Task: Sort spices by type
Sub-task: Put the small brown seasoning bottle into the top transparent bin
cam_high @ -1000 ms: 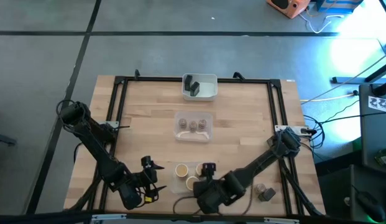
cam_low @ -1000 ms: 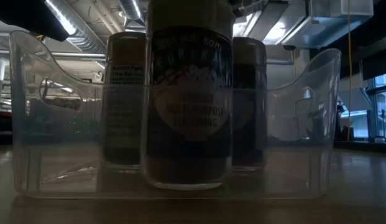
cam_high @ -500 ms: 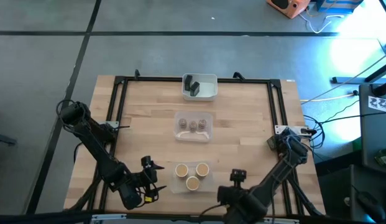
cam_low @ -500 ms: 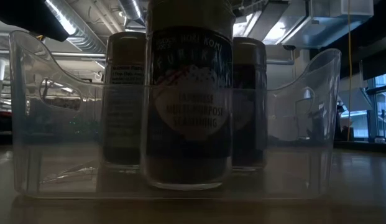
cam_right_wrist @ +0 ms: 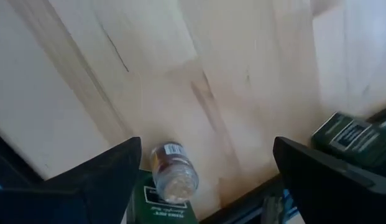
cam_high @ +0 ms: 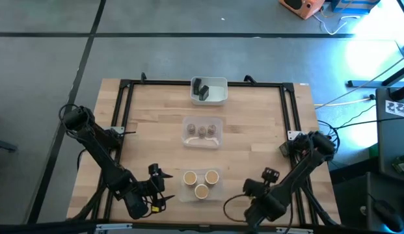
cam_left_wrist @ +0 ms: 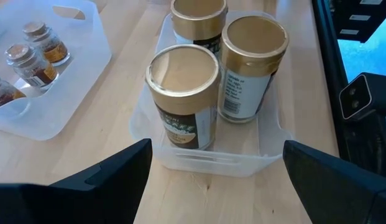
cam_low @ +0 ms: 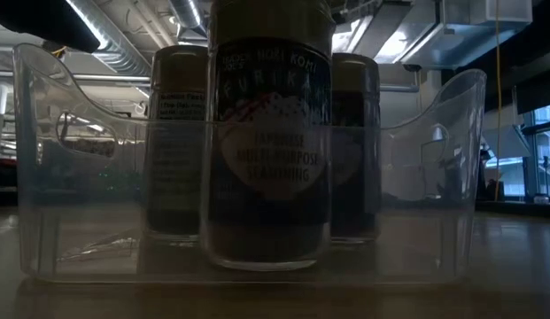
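Observation:
Three tan-topped jars (cam_high: 200, 183) stand in a clear tray (cam_left_wrist: 211, 163) near the table's near edge; the low view shows them close up (cam_low: 269, 142). Three small grey-brown jars (cam_high: 202, 131) sit in a middle tray, and dark blocks (cam_high: 202, 90) lie in the white far tray. My left gripper (cam_high: 156, 184) waits open, left of the near tray (cam_left_wrist: 214, 186). My right gripper (cam_high: 270, 177) hangs open near the near right corner. Its wrist view (cam_right_wrist: 205, 180) looks down on a small jar (cam_right_wrist: 174, 171) and two dark green blocks (cam_right_wrist: 161, 208) (cam_right_wrist: 351, 140) on the table.
A black frame (cam_high: 123, 117) runs along the table's left, far and right sides. Bare wood lies between the trays and on either side of them. The room's floor shows beyond the table, with cables off the right side (cam_high: 345, 123).
My right gripper has drawn away from the near tray and swung toward the table's right edge, ending near the near right corner. The third tan-topped jar, covered by the gripper before, now stands uncovered in the tray with the other two.

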### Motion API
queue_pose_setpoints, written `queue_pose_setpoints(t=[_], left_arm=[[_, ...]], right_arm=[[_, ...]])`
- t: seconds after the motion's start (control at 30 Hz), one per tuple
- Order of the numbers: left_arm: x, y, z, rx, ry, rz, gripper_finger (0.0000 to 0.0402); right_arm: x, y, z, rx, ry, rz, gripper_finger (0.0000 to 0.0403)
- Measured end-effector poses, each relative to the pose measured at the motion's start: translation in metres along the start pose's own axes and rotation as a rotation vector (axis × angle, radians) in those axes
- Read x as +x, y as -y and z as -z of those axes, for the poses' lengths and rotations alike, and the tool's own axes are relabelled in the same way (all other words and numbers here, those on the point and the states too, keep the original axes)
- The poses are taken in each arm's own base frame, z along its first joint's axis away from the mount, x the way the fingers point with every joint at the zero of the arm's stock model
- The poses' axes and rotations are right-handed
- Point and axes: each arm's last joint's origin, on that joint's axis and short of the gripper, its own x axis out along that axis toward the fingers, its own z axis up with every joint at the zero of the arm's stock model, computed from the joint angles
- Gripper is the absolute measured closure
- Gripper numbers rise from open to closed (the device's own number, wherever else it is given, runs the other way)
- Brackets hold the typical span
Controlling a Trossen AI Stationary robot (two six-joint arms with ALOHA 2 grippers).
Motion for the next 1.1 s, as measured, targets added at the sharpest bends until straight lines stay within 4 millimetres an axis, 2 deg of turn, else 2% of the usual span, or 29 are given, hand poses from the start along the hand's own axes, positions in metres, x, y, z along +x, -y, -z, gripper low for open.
queue_pose_setpoints(t=[0.37,0.6,0.77,1.1], left_arm=[[0.0,0.0,0.0,-0.002,0.002,0.002,0.0057],[0.0,0.001,0.0,-0.005,0.003,0.004,0.0057],[0.001,0.0,-0.001,0.001,0.004,0.003,0.0057],[0.001,0.0,-0.001,0.0,0.004,0.001,0.0057]], right_arm=[[0.029,0.041,0.03,0.223,-0.074,-0.161,0.0038],[0.047,0.035,0.049,0.215,-0.102,-0.193,0.0038],[0.054,0.031,0.049,0.251,-0.1,-0.236,0.0038],[0.084,0.032,0.053,0.294,-0.217,-0.245,0.0039]])
